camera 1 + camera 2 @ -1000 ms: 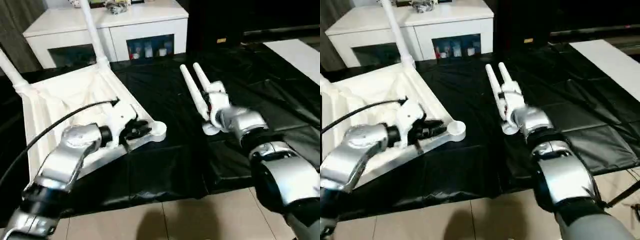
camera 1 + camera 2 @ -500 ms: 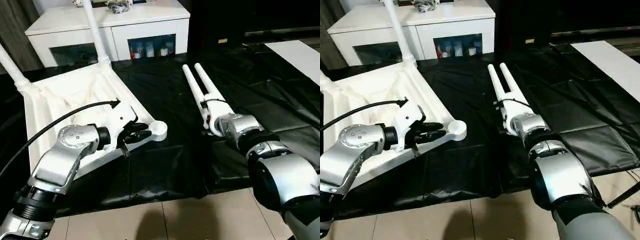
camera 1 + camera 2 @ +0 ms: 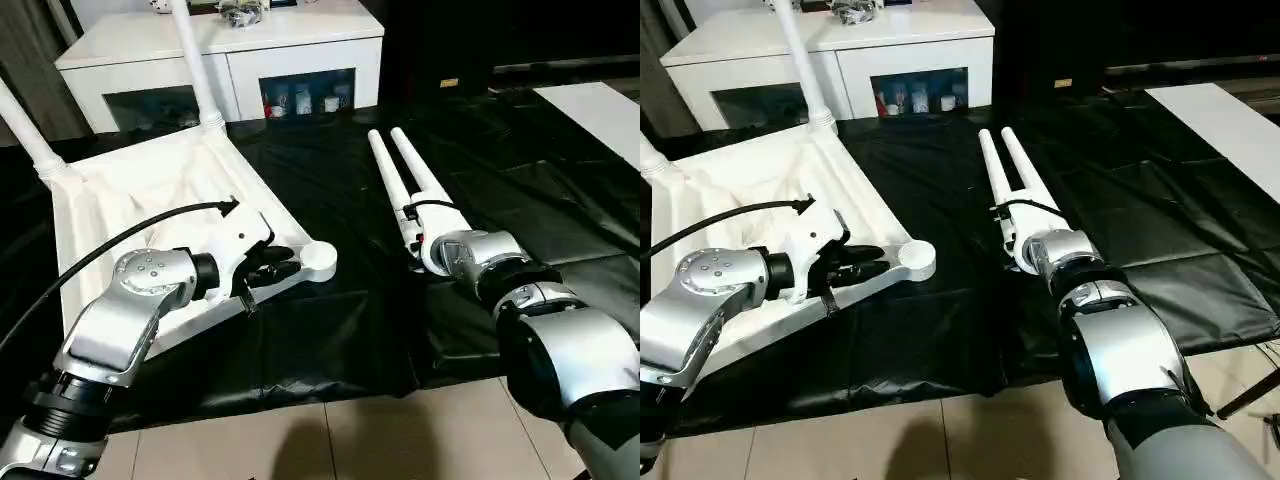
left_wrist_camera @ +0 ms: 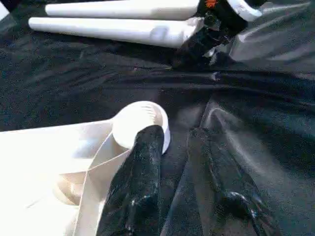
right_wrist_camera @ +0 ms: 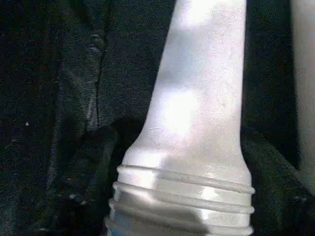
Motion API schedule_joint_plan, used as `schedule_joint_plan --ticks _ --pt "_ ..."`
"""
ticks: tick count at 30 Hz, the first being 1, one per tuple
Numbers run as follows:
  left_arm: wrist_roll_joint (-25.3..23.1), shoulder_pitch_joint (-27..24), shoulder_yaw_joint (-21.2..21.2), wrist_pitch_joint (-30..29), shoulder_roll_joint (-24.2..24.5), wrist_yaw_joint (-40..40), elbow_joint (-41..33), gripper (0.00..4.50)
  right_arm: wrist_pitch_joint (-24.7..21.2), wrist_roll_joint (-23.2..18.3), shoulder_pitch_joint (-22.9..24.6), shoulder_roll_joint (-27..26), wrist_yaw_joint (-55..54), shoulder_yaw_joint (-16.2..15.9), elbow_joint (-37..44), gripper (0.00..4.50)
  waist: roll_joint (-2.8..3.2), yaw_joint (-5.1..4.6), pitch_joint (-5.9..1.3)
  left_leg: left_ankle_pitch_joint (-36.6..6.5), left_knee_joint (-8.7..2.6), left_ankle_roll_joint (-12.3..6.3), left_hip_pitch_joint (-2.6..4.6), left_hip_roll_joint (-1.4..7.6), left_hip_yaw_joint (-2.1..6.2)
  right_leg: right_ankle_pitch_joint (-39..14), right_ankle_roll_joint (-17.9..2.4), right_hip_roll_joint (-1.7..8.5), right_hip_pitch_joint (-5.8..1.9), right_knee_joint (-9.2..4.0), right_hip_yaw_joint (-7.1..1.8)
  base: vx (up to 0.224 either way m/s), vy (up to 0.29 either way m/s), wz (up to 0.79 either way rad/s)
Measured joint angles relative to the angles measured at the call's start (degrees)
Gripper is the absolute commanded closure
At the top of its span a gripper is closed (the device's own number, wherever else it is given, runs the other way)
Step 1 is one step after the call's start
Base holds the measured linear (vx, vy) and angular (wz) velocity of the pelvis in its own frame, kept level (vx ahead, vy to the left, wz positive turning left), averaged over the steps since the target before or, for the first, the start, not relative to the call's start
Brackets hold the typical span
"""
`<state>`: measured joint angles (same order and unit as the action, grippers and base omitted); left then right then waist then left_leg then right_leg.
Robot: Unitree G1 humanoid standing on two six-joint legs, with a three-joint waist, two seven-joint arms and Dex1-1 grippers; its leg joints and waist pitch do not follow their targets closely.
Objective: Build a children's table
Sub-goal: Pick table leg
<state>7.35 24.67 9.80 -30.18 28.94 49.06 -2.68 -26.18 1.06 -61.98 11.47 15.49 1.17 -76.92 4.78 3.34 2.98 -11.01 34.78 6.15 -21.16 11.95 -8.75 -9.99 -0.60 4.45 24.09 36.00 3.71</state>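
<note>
Closest in, on the black sheet (image 3: pixel 340 330) over the floor: the left gripper (image 3: pixel 272 267), raised at the near edge of the white tabletop (image 3: pixel 140 200). In the left wrist view, one black finger (image 4: pixel 140 172) lying on the tabletop's edge right behind the round corner socket (image 4: pixel 142 123), the other finger off the edge over the black sheet, with only black sheet showing between them. To the right of the tabletop, across a strip of black sheet, the right gripper (image 3: pixel 415 235) at the thick near end of two loose legs (image 3: pixel 405 180). In the right wrist view, the ridged end of one loose leg (image 5: pixel 197 147) sitting between that gripper's two dark fingers, set at each side of it; gripped tight or not, cannot tell. Both loose legs lying flat side by side, a gap between them, thin ends pointing away. Tabletop upside down, ribs showing, lying flat. At the tabletop's far corners, two fitted legs (image 3: pixel 195 60) sticking up. Behind the tabletop, a white cabinet (image 3: pixel 230 60) with dark glass doors and small things on top. Far right of the tabletop, past the loose legs, a flat white board (image 3: pixel 595 110) on the black sheet.
</note>
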Motion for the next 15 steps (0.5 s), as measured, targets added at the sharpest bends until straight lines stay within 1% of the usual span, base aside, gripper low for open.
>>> schedule_joint_plan --ticks 1,3,5,8,10,11,12,14,15 --pt "0.1 0.0 -0.1 0.0 -0.3 -0.3 0.6 3.41 0.2 -0.3 0.0 0.0 0.0 0.5 0.0 1.55 0.00 0.00 0.00 0.0 0.00 0.00 0.00 0.00 0.00 0.0 0.0 0.00 0.00 0.00 0.00 0.000 0.000 0.00" --pt "0.5 0.0 -0.6 -0.2 -1.1 -1.3 2.0 3.13 1.1 -0.7 0.0 0.0 0.0 1.2 0.0 1.61 0.00 -0.01 0.00 0.0 0.01 0.00 0.00 0.00 0.00 0.0 0.0 0.00 0.02 0.01 0.00 0.000 0.000 0.00" --pt "0.9 0.4 -1.6 -0.8 -2.2 -2.5 3.0 3.05 3.2 -0.9 0.1 0.1 0.1 1.8 0.0 1.64 0.00 -0.03 0.00 0.0 0.04 0.00 -0.01 0.00 0.00 0.0 0.0 0.00 0.06 0.03 0.00 0.000 0.000 0.00" --pt "1.6 1.8 -3.4 -1.9 -4.8 -5.7 4.0 2.67 9.2 -1.4 1.1 0.6 0.9 2.2 1.3 1.69 0.01 0.00 0.00 0.0 0.08 -0.01 -0.01 0.00 0.00 0.0 0.0 0.00 0.08 0.04 0.01 0.000 0.000 0.00" --pt "1.8 3.0 -4.8 -2.3 -6.9 -8.3 5.0 2.59 12.9 -1.6 2.0 0.5 2.2 2.7 2.5 1.70 0.01 0.04 0.00 0.0 0.10 -0.01 -0.03 0.00 0.01 0.0 0.0 0.01 0.09 0.04 0.01 0.000 0.000 0.00" --pt "1.9 3.2 -5.1 -2.3 -7.3 -8.9 5.3 2.59 13.6 -1.8 2.1 0.4 2.6 2.9 2.8 1.70 0.01 0.02 0.00 0.0 0.10 -0.01 -0.03 0.00 0.00 0.0 0.0 0.01 0.10 0.03 0.01 0.000 0.000 0.00" --pt "2.3 4.3 -6.5 -2.5 -9.6 -11.3 6.4 2.32 15.5 -3.4 3.2 0.4 3.9 3.9 4.9 1.71 0.00 0.09 0.00 0.0 0.11 -0.02 -0.04 0.00 0.01 0.0 0.0 0.01 0.08 0.02 0.02 0.000 0.000 0.00" --pt "4.4 6.0 -9.2 -3.0 -13.4 -14.4 7.8 2.19 17.9 -6.3 5.2 0.2 6.9 6.4 8.5 1.72 0.00 0.23 0.00 0.0 0.18 -0.06 -0.14 0.00 0.01 0.0 0.0 0.03 0.10 0.02 0.03 0.000 0.000 0.00" --pt "5.3 6.8 -10.0 -3.5 -14.5 -15.5 8.0 2.05 18.6 -7.5 6.1 0.0 8.6 7.2 10.1 1.73 0.00 0.21 0.00 0.0 0.21 -0.15 -0.22 0.00 0.01 0.0 0.0 0.03 0.10 0.02 0.03 0.000 0.000 0.00"
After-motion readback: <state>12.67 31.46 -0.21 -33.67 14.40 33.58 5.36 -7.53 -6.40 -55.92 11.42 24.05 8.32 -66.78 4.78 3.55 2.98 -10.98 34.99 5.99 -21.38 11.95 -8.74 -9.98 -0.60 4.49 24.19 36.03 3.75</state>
